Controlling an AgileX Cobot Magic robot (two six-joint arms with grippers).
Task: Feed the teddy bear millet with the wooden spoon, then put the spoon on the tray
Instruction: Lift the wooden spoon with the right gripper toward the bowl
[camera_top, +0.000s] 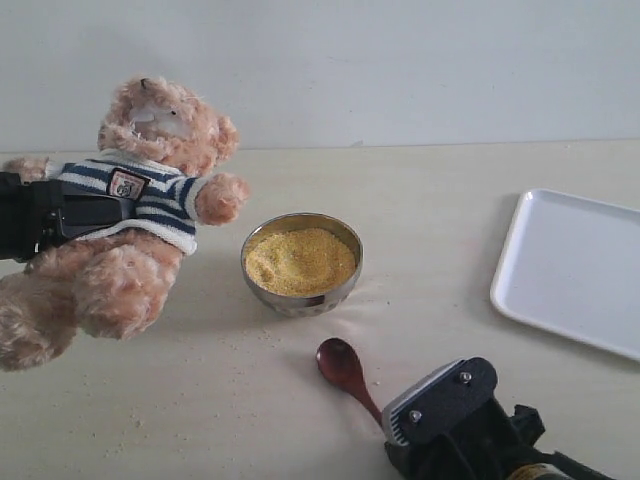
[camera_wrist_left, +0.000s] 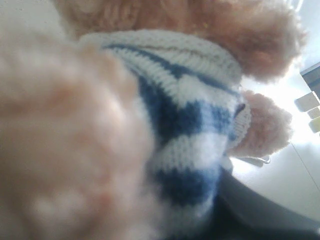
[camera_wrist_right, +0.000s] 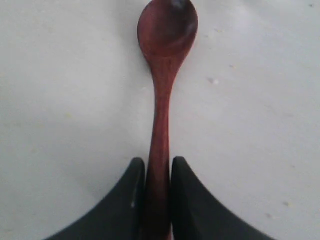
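The teddy bear (camera_top: 130, 215) in its navy-and-white striped shirt is held off the table at the left, tilted, face up; my left gripper (camera_top: 60, 212) is shut on its torso. In the left wrist view the bear (camera_wrist_left: 195, 115) fills the picture and hides one of the fingers. Yellow millet (camera_top: 300, 260) heaps in a metal bowl (camera_top: 301, 288) at the centre. The wooden spoon (camera_top: 342, 368) lies on the table in front of the bowl. My right gripper (camera_wrist_right: 158, 167) is shut on the spoon's handle (camera_wrist_right: 159, 145), its empty oval bowl pointing away. The white tray (camera_top: 575, 268) sits at the right.
Millet specks (camera_top: 240, 345) are scattered on the beige table around the bowl and toward the front left. A pale wall rises behind the table. The right arm's black body (camera_top: 460, 425) stands at the front edge.
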